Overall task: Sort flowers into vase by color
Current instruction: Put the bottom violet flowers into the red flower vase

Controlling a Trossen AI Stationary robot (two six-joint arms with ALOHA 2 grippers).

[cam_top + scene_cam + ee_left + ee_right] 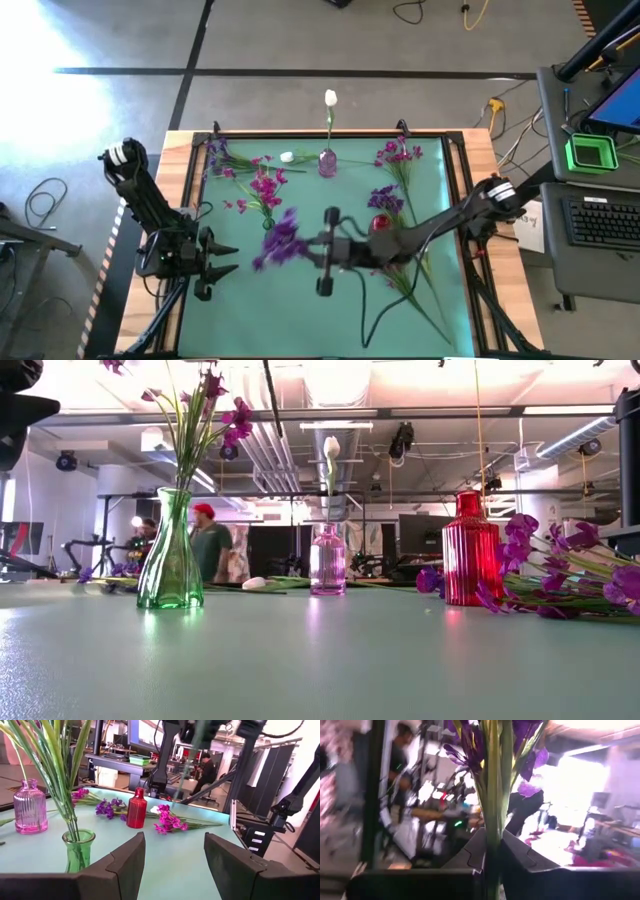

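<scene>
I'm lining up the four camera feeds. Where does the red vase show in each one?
High view: red vase at table centre-right, partly under the right arm.
Low view: red vase, right of centre.
Left wrist view: red vase, mid-picture beyond the claw.
Right wrist view: not in it.
Shared landmark: the pink glass vase.
</scene>
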